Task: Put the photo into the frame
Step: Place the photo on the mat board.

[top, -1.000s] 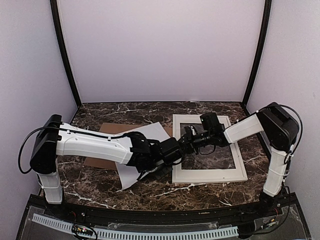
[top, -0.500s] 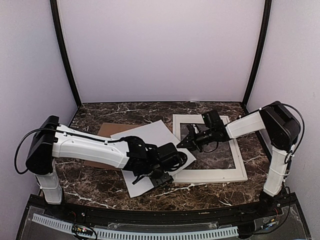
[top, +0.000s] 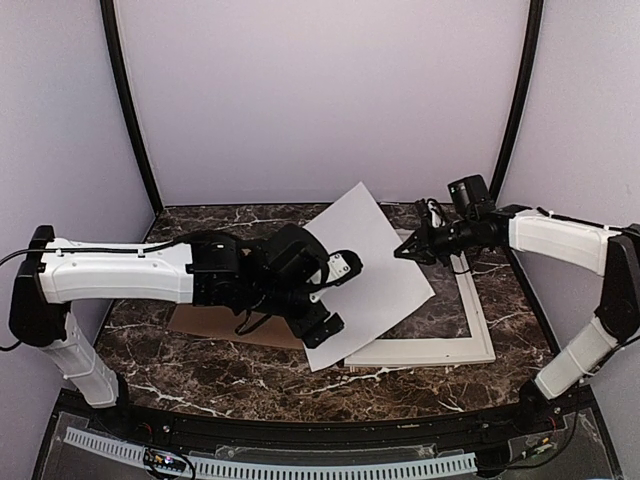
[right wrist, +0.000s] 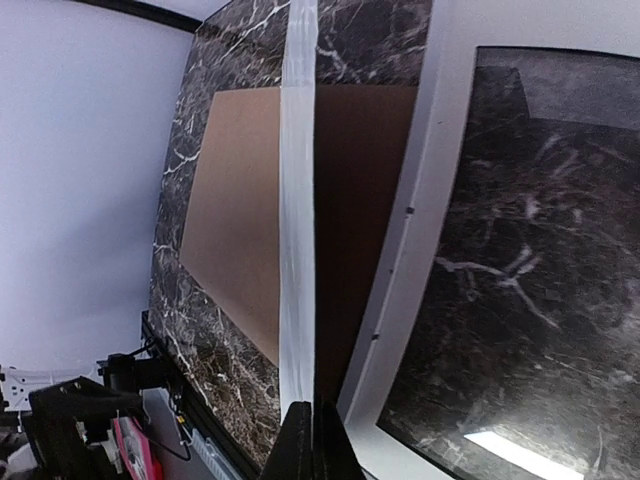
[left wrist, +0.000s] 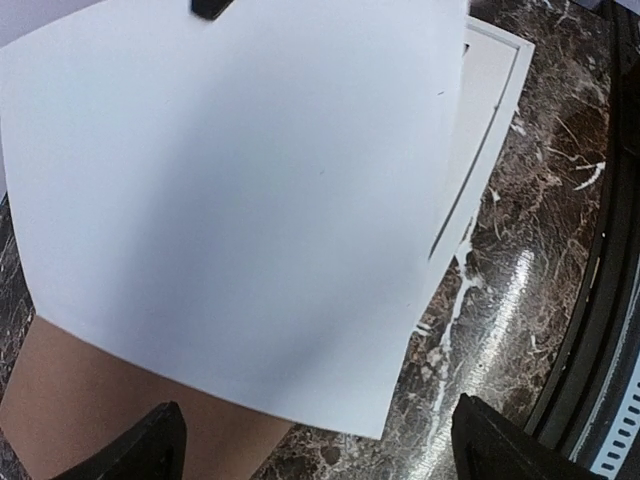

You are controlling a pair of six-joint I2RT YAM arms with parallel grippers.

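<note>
One edge of the photo [top: 372, 255] was pinched between the jaws of the right gripper [top: 408, 252], which were closed flat on it. In the right wrist view the photo ran edge-on as a thin pale strip straight away from the tips. Only its plain white back showed, so the printed side could not be seen. The photo hung tilted above the desk [top: 200, 372], with one corner raised toward the back wall and the opposite corner low near the front; whether that low corner touched the marble could not be told. The left gripper [top: 337, 296] sat at the side of the photo away from the right gripper, its jaws spread wide and gripping nothing. In the left wrist view both dark fingertips [left wrist: 155, 440] stood far apart at the bottom, with the white back of the photo spread ahead of them. Beneath the right gripper's jaws the frame [top: 478, 310] lay flat on the desk, its thin white border enclosing bare marble, and the photo overlapped the frame's side nearer the left gripper. Under the left gripper's jaws a plain brown board [top: 195, 325] lay flat on the desk beside the frame, partly covered by the arm and the photo.
</note>
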